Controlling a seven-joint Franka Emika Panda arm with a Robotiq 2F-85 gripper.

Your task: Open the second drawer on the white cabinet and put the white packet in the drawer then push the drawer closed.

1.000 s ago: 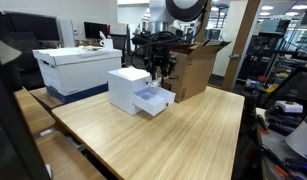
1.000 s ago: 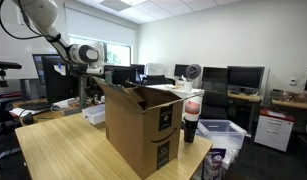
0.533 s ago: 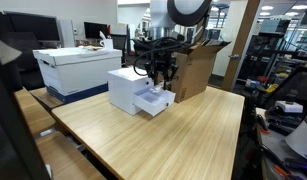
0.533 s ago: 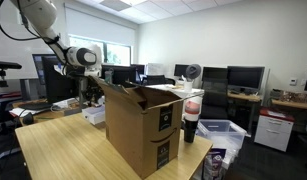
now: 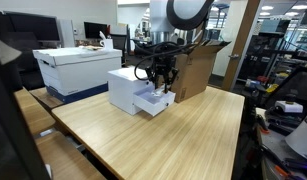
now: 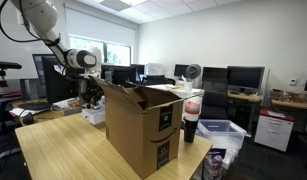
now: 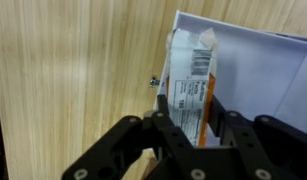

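The white cabinet (image 5: 125, 88) stands on the wooden table with its second drawer (image 5: 153, 101) pulled out. My gripper (image 5: 161, 86) hangs just above that drawer. In the wrist view the gripper (image 7: 191, 106) is shut on the white packet (image 7: 192, 72), a flat packet with orange edges and a printed label. The packet hangs over the left rim of the drawer's white inside (image 7: 258, 70), next to the small dark pull (image 7: 153, 82). In an exterior view the gripper (image 6: 90, 95) is low behind a cardboard box, and the cabinet is mostly hidden.
An open brown cardboard box (image 5: 196, 65) stands to the right of the cabinet and fills the foreground in an exterior view (image 6: 143, 125). A large white lidded storage box (image 5: 75, 68) sits on the neighbouring desk. Bare wooden tabletop (image 5: 183, 135) stretches in front of the drawer.
The arm has come down and slightly forward with the packet, staying over the open drawer. The grip has stayed the same.
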